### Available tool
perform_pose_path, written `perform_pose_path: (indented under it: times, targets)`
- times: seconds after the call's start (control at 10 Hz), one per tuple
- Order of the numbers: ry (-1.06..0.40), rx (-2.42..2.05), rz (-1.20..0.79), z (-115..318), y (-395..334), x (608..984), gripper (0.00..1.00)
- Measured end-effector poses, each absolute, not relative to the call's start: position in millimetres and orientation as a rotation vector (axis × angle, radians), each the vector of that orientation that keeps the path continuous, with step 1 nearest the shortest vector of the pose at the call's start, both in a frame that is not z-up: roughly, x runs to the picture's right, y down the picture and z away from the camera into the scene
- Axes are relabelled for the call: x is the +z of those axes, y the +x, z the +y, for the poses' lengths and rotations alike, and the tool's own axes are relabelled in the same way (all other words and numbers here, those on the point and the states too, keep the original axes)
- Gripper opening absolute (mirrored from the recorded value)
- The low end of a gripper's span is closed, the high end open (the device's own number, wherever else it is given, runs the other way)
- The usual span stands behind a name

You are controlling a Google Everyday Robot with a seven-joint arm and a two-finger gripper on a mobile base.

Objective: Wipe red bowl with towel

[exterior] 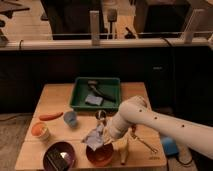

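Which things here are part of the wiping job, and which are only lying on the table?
For the job:
- red bowl at the table's front edge
- towel just above it
- gripper at the towel

Only lying about:
- green bin
- blue cup
- orange cup
- dark bowl
- long orange item

Lab-like robot test bay: wooden table (pixel 55 99) before a railed partition (pixel 60 44), pincer (pixel 103 133) above the red bowl (pixel 100 155).
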State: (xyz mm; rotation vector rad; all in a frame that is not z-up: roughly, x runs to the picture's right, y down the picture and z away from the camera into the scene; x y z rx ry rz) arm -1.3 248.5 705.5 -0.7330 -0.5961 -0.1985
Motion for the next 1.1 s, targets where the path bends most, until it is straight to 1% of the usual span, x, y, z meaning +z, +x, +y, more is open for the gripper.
perform_pose_path:
  times: [0.2, 0.4, 0.6, 0.7, 1.1]
  targets:
    - [-0.743, -0.224, -0.594, 250, -4, 704, 0.00]
    - [-0.758, -0.254, -0.590, 262, -5, 695, 0.00]
    - [-0.797, -0.302, -0.492, 288, -3, 679, 0.00]
    - [-0.812, -0.311, -0.439, 297, -1, 677, 0.00]
    - [-0.821, -0.274, -0.312, 305, 14, 685, 0.00]
